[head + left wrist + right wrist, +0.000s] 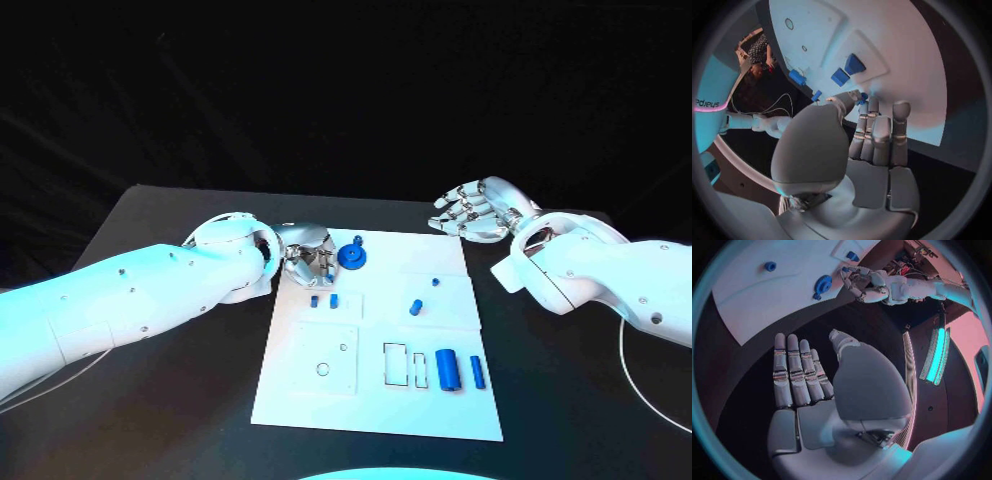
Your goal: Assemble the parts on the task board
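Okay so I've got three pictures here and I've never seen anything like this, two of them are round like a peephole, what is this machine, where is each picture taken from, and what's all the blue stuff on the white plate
This is a robot with two white arms, each ending in a silver hand. The square picture looks down from a camera on its head. The two round ones come from wide-angle cameras on its wrists, each looking past its own palm.

On the black table lies a white task board with small blue parts to assemble. A round blue wheel-like part sits near the board's far edge, small blue blocks in the middle, and two blue rods at the near side by rectangular slots.

The left hand reaches over the board's far left corner; its fingertips touch a small blue piece, though a firm grip isn't clear. The right hand hovers beyond the board's far right corner, fingers apart, holding nothing.
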Tool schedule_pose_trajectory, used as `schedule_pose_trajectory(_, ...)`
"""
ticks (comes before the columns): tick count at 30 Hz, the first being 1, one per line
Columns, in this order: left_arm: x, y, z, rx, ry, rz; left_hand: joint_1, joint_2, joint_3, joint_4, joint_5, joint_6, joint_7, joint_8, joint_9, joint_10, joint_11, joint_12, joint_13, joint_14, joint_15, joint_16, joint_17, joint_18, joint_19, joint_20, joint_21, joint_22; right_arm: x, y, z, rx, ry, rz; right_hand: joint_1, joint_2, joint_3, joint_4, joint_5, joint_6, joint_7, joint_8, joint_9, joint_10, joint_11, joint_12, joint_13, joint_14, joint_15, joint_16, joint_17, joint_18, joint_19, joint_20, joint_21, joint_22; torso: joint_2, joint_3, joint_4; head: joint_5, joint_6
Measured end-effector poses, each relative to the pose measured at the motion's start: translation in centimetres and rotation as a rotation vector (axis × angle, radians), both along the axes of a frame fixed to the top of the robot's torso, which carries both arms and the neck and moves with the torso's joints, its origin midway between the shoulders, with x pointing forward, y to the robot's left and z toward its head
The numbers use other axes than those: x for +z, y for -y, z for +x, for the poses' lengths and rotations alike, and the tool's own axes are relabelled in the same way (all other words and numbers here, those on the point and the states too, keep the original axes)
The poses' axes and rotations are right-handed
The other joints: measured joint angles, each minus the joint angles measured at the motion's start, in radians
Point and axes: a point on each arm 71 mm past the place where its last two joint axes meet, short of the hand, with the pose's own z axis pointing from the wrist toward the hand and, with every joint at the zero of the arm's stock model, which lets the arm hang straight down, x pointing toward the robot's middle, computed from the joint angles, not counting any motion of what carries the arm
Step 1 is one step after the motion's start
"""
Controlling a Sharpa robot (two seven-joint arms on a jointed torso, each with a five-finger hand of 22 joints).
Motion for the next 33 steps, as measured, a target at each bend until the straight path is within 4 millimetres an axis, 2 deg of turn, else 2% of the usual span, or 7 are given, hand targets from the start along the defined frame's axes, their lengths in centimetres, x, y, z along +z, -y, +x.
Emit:
schedule_pose_trajectory(17,-0.01,-0.05,-0.02,-0.007,0.010,0.001,0.000,0.000,-0.003,-0.003,0.000,0.005,-0.003,-0.005,0.003,0.007,0.000,-0.011,-0.004,0.000,0.000,0.000,0.000,0.000,0.000,0.000,0.000,0.003,-0.01,0.04,0.06,-0.002,0.000,-0.001,0.004,0.004,0.000,0.000,0.000,0.000,0.000,0.000,-0.003,0.000,0.000,0.004,-0.006,0.000,0.000,-0.004,-0.003,0.000,0.000,0.000,0.000,-0.010,-0.001,0.0001,0.0007,0.000,0.000)
schedule_pose_trajectory(24,-0.09,-0.09,-0.08,-0.009,0.012,-0.001,-0.007,-0.007,0.001,-0.007,0.000,-0.030,0.013,-0.044,-0.006,0.011,0.004,-0.044,-0.012,0.000,0.000,0.000,-0.008,0.000,0.000,0.000,0.000,0.006,-0.02,0.08,0.09,-0.003,0.000,-0.002,0.004,0.004,0.000,0.000,0.000,0.000,0.000,0.000,-0.003,0.000,0.000,0.004,-0.006,0.000,0.000,-0.004,-0.003,0.000,0.000,0.000,0.000,-0.010,0.000,0.0001,0.0003,0.000,0.001)
schedule_pose_trajectory(33,-0.18,-0.16,-0.09,-0.007,0.011,0.000,-0.013,-0.013,0.003,-0.008,0.000,-0.052,0.019,-0.069,-0.012,0.018,0.011,-0.058,-0.015,0.004,0.004,0.000,-0.015,0.000,0.004,0.004,0.000,0.004,-0.03,0.09,0.11,-0.004,0.000,-0.003,0.004,0.004,0.000,0.000,0.000,0.000,0.000,0.000,-0.003,0.000,0.000,0.004,-0.006,0.000,0.000,-0.004,-0.003,0.000,0.000,0.000,0.000,-0.010,0.000,0.0001,0.0008,0.000,0.001)
